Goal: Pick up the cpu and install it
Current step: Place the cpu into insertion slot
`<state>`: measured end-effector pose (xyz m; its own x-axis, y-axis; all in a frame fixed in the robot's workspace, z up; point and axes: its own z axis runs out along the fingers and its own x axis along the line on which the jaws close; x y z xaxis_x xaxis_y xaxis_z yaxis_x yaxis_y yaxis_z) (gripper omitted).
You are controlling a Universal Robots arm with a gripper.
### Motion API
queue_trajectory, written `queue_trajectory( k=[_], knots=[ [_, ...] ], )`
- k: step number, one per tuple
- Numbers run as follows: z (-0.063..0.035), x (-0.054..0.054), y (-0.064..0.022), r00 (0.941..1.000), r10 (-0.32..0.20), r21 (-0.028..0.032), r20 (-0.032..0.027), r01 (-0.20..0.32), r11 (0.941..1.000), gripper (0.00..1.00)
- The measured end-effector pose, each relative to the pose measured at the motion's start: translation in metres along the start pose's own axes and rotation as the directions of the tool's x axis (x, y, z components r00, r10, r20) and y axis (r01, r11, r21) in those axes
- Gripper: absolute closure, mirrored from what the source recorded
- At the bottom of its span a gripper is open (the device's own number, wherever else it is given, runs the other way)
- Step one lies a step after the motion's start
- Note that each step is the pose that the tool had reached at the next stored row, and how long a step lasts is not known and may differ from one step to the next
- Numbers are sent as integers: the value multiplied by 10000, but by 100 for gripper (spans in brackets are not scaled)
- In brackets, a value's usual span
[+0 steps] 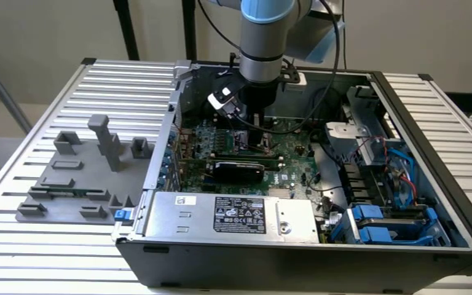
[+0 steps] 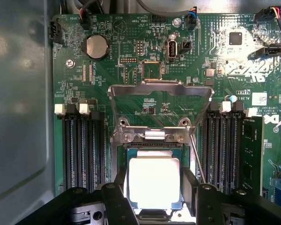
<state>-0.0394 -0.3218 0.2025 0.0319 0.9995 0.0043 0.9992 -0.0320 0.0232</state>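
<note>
Ribbed metal table (image 1: 47, 86) carrying an open computer case (image 1: 302, 258), with your arm (image 1: 262, 37) reaching down into it.
Your gripper (image 2: 154, 176) sits over the CPU socket (image 2: 154, 152) on the green motherboard (image 2: 131, 70). Its black fingers (image 2: 117, 197) are set wide and pressed against two opposite edges of the cpu (image 2: 154, 183). The cpu lies level, silvery top up, inside the socket's outline; you cannot tell whether it is fully seated. Just beyond the socket, the metal load plate (image 2: 159, 91) stands swung open, and memory slots (image 2: 79, 150) run along both sides of the socket. Grey fixture blocks (image 1: 80, 178) sit well apart from the socket, outside the case on the exterior view's left.
</note>
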Motion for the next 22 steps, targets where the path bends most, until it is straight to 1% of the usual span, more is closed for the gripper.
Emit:
queue_trajectory(
  k=[5, 7, 9, 11, 22],
  knots=[
    [5, 1, 0, 10000, 12, -3, 2, -12, 10000, 45],
    [8, 1, 0, 10000, 35, -4, 27, -35, 10000, 45],
    [10, 1, 0, 10000, 51, -4, 64, -51, 10000, 45],
    [11, 0, 0, 10000, 52, -4, 85, -52, 10000, 45],
    [33, 4, -1, 9999, 53, -5, 89, -53, 10000, 45]
  ],
)
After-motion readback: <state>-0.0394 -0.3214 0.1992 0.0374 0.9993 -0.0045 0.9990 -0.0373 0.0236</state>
